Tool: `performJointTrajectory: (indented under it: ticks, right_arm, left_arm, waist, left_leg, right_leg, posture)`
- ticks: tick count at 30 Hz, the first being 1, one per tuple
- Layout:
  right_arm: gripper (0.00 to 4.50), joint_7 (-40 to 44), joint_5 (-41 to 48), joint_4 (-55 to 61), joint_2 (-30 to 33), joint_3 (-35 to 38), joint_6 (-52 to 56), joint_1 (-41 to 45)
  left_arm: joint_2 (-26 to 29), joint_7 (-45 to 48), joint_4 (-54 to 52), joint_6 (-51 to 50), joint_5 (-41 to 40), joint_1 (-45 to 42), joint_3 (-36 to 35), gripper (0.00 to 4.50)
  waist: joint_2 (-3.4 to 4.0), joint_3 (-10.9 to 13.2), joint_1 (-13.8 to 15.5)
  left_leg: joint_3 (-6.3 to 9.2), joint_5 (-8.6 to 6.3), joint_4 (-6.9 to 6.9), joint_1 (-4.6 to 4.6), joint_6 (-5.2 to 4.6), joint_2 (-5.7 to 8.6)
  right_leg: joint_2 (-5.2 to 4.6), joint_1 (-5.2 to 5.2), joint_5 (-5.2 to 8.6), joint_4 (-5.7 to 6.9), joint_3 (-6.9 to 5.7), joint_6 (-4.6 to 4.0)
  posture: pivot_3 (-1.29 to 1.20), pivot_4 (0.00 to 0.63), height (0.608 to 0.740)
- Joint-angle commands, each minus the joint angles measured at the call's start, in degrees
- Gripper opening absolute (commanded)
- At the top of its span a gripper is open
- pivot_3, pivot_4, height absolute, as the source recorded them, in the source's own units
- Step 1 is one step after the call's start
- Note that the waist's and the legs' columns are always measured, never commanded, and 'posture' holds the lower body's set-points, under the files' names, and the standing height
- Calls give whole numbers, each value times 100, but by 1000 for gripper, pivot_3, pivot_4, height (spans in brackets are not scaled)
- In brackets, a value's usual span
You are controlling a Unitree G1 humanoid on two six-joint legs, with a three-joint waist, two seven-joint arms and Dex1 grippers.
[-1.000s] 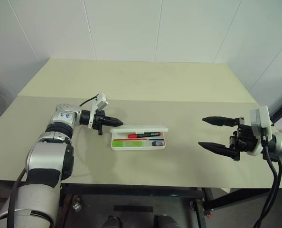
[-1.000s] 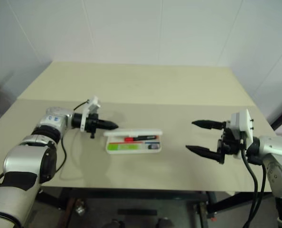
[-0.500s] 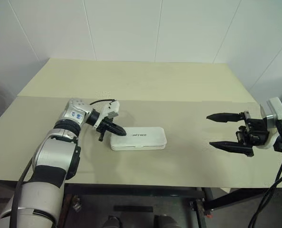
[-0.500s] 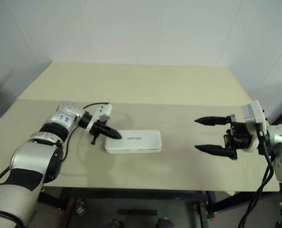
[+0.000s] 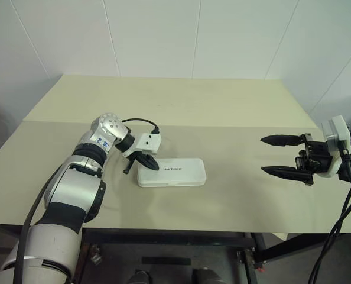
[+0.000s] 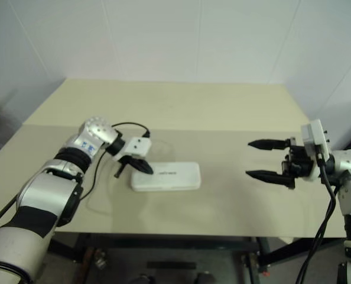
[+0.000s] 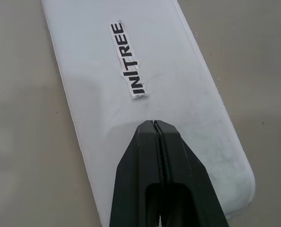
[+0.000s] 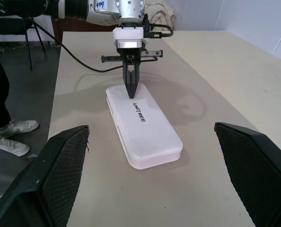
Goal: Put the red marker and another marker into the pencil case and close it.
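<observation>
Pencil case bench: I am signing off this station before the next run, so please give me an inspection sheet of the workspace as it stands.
Surface: beige table, bare apart from the case.
Job's things: pencil case lies flat with its lid down; lettering faces up. The markers cannot be seen.
Clutter: nothing seen.
Grippers: left gripper shut, its tip at the lid near one end of the case; contact cannot be confirmed. Right gripper open, holding nothing, off to the case's right.
Cables: black cable loops over the left wrist; black cables hang from the right arm.
Surroundings: white walls; a person's legs and shoes beside the table.
</observation>
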State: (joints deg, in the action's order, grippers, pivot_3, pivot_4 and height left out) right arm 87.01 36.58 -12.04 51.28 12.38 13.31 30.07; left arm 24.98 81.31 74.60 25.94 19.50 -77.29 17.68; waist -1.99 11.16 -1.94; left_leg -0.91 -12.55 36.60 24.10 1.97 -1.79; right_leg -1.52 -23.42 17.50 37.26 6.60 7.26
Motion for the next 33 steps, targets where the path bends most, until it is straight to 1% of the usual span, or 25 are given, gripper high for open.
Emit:
performJointTrajectory:
  ticks: [1,4,6,8,10,12,14,17,18,20,21,23,25,31,33]
  right_arm:
    - [4500,47,33,257,30,172,-119,-71]
    - [4500,-58,18,356,63,253,-137,-182]
    - [4500,-125,83,508,87,359,-109,-329]
    - [4500,-171,132,678,118,464,-68,-510]
    - [4500,-213,148,790,134,544,-38,-636]
    - [4500,-281,175,892,141,639,-1,-747]
    - [4500,-344,208,1001,134,707,49,-838]
    - [4500,-405,228,1111,113,748,102,-912]
    - [4500,-426,232,1140,104,752,118,-926]
    - [4500,-466,231,1166,82,749,145,-931]
    - [4500,-481,231,1177,76,743,157,-931]
    - [4500,-492,225,1177,62,721,170,-921]
    - [4500,-510,223,1184,53,696,195,-904]
    - [4500,-506,233,1170,87,712,253,-945]
    - [4500,-460,234,1106,146,781,265,-985]
  left_arm:
    - [-111,-343,81,-43,111,28,44,30]
    - [-178,-566,78,-90,-236,28,-313,30]
    - [-237,-669,40,-108,-682,92,-776,30]
    - [-295,-464,-32,-148,-1236,210,-1319,30]
    - [-333,-259,-105,-153,-1624,326,-1699,30]
    - [-377,-528,-160,-143,-1945,512,-2071,30]
    - [-354,-686,-223,127,-2003,823,-2175,30]
    - [-281,-648,-340,514,-2071,1219,-2234,30]
    - [-241,-345,-389,556,-2212,1336,-2308,405]
    - [-118,349,-488,537,-2460,1519,-2401,881]
    - [-71,502,-521,550,-2535,1569,-2435,1208]
    - [13,422,-559,741,-2659,1599,-2562,1810]
    - [110,412,-559,718,-2777,1597,-2689,2475]
    - [222,533,-603,372,-3060,1589,-2934,4432]
    - [173,531,-641,237,-3137,1564,-2970,4476]
  waist:
    - [0,0,0]
    - [0,1,0]
    - [-1,1,-1]
    - [-2,2,-5]
    - [-2,2,-10]
    - [-2,2,-9]
    - [-1,2,-18]
    - [-2,2,-29]
    - [-2,2,-30]
    - [-3,3,-29]
    - [-3,3,-29]
    - [-3,3,-28]
    - [-3,3,-16]
    - [-3,3,-2]
    - [-3,3,-3]
  left_leg:
    - [0,0,8,1,0,0]
    - [2,0,29,7,0,0]
    - [2,0,35,13,0,1]
    - [2,-1,35,16,0,0]
    - [3,-2,30,19,0,-1]
    - [4,-3,26,19,1,-1]
    - [5,-3,27,18,1,-2]
    - [4,-3,30,14,2,-2]
    - [4,-3,31,13,2,-2]
    - [3,-2,34,14,2,-2]
    - [3,-2,35,14,2,-2]
    - [1,-2,35,14,2,-2]
    - [2,-2,35,14,2,-2]
    - [2,-3,34,15,2,-2]
    - [3,-3,34,15,2,-1]
  right_leg:
    - [0,0,0,7,1,0]
    - [0,-1,0,16,0,0]
    - [0,-4,-1,16,0,3]
    - [0,-7,-2,17,0,4]
    - [0,-10,-2,17,-3,4]
    - [1,-12,-1,16,-4,3]
    - [1,-12,-1,17,-4,4]
    - [1,-9,-1,21,-3,4]
    - [1,-9,-1,22,-3,4]
    - [1,-9,-1,23,-3,4]
    - [1,-9,-1,23,-4,3]
    - [1,-9,-1,22,-4,3]
    - [0,-8,-1,21,-3,3]
    - [-1,-7,-1,18,-4,3]
    - [-1,-8,-1,18,-4,3]
  posture:
    - [0,150,740]
    - [0,150,740]
    - [0,150,740]
    - [0,150,740]
    - [0,150,740]
    - [0,150,740]
    - [0,150,740]
    - [0,150,740]
    - [0,150,740]
    - [0,150,740]
    - [0,150,740]
    - [0,150,740]
    - [0,150,740]
    - [0,150,740]
    - [0,150,740]
